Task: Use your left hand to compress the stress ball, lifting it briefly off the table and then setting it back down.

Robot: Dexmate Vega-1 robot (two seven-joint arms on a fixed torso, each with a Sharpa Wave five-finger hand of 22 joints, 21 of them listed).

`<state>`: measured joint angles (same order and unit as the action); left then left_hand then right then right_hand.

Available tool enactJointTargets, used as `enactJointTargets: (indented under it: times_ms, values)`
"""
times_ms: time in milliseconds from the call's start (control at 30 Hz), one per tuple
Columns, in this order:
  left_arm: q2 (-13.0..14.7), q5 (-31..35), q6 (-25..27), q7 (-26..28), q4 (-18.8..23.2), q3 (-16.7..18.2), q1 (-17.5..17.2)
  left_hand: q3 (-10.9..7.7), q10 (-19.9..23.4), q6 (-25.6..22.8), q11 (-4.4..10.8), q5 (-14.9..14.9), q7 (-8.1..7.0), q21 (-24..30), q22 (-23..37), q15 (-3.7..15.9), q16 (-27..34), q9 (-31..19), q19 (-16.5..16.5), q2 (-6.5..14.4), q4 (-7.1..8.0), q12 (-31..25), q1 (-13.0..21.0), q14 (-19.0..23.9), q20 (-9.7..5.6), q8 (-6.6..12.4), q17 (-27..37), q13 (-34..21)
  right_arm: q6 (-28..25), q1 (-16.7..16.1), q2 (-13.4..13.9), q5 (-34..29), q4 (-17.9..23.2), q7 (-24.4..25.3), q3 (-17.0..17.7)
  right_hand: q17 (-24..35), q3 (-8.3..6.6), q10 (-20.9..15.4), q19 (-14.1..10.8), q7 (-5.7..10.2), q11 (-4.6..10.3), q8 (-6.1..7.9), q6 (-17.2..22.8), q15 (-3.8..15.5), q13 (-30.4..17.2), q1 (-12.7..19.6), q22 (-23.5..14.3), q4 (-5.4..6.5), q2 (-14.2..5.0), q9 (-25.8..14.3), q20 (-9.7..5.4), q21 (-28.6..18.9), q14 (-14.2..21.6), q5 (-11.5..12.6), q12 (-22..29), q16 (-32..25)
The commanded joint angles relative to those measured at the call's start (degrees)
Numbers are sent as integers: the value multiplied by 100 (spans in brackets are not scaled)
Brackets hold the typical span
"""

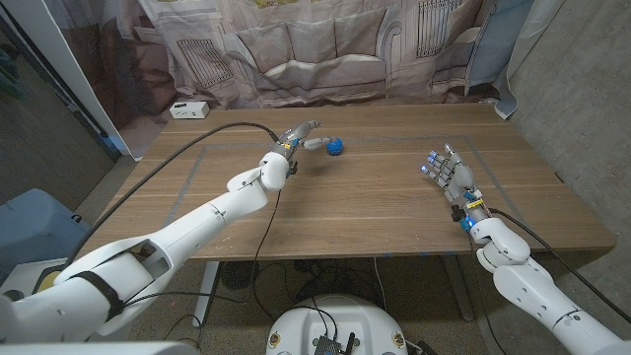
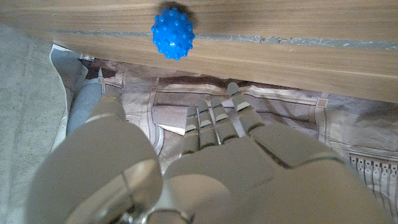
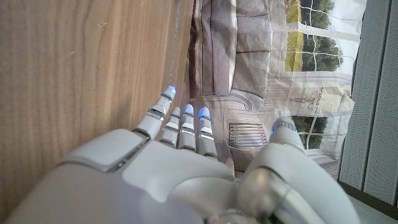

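From the head view we see our left hand [image 1: 296,137] reaching across the worktop [image 1: 375,197] toward the blue stress ball [image 1: 335,147], which sits on the wood toward the far side, a little left of the middle. The fingers point at the ball and stop just beside it; we cannot tell from here whether a fingertip touches it. The hand holds nothing. Our right hand [image 1: 449,175] stands well apart on the right side of the worktop, fingers spread and upright, with nothing in it. A small white box [image 1: 188,109] lies near the far left corner.

In the left wrist view the ball [image 2: 173,32] rests alone on the worktop surface, knobbly and round, with the fingers [image 2: 211,124] stretched out straight toward it and a clear gap between them and the ball. The thumb is spread out to the side.

In the right wrist view the right hand [image 3: 186,168] shows straight, parted fingers beside the wood, empty.

We judge the step in hand to be the retreat: the ball is not grasped. The next move calls for drawing the left hand back, away from the ball, which stays on the table.
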<state>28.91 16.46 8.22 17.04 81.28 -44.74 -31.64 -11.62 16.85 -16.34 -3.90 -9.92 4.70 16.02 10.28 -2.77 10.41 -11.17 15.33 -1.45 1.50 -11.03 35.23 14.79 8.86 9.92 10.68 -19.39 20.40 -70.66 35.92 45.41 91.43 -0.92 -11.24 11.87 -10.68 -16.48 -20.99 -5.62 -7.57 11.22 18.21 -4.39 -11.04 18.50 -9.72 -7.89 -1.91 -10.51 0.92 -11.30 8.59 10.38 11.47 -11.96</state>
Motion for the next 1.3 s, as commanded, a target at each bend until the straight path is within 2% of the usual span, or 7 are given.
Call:
enactJointTargets:
  times_ms: [33,133,567,733,933,1033,1300]
  values:
    - [207,-536,-546,148,320,419,-497,-2,-4,16,-7,-33,31,-55,9,-11,35,5,-34,31,58,-32,-129,-42,-135,47,18,16,184,131,-126,-253,9,75,-143,12,12,-30,-10,-24,-3,-1,16,6,-19,5,-16,10,-9,-35,-30,-1,34,-2,-2,2]
    - [271,-716,-628,173,438,562,-686,-1,-7,14,-32,-36,33,-81,8,-38,30,9,-71,57,76,-35,-162,-65,-143,55,17,30,272,181,-167,-360,-47,104,-184,13,15,-29,-9,-20,0,1,20,11,-19,0,-16,12,-7,-35,-28,0,37,-3,-3,0]
    - [438,-1038,9,575,1529,1070,-1519,0,-148,85,-53,-32,32,-230,8,-60,3,29,-317,161,136,-9,-285,-211,-187,53,6,104,321,381,-169,-355,-159,-89,-272,18,39,-50,-11,-43,-27,7,37,-2,-19,-38,-15,29,13,-35,-24,3,43,-5,6,-3]
    - [481,-1008,134,704,1701,1134,-1632,-5,-148,103,-75,-31,18,-244,8,-72,13,33,-326,193,148,-16,-308,-206,-188,52,4,122,197,439,-83,-372,-114,-93,-291,20,48,-54,-14,-38,-35,10,45,-6,-19,-53,-14,35,21,-35,-23,3,45,-4,7,-4]
    - [549,-1121,-127,741,1749,1242,-1763,-1,-136,173,-94,-26,-2,-268,8,-76,24,38,-342,225,170,-33,-356,-206,-177,39,1,150,115,617,-37,-422,-273,-229,-384,23,57,-43,-6,-31,-20,5,34,-5,-19,-70,-14,43,26,-35,-21,8,41,-4,3,-3]
    - [571,-1182,-335,804,1778,1324,-1860,17,-84,200,-80,-22,8,-260,8,-73,52,44,-276,232,188,-59,-413,-142,-292,43,-3,183,145,655,-67,-430,-322,-247,-410,24,63,-47,4,-30,-16,6,37,9,-18,-79,-14,47,30,-35,-27,12,34,-3,4,-1]
    - [578,-2000,-1679,253,1204,1576,-1931,58,1,200,-77,-17,13,-249,5,-24,87,52,-174,214,215,-93,-507,-37,-363,61,-8,232,135,669,-86,-454,-265,-180,-439,24,71,-50,21,-4,-3,9,47,23,-18,-89,-14,51,34,-35,-48,20,27,1,5,2]
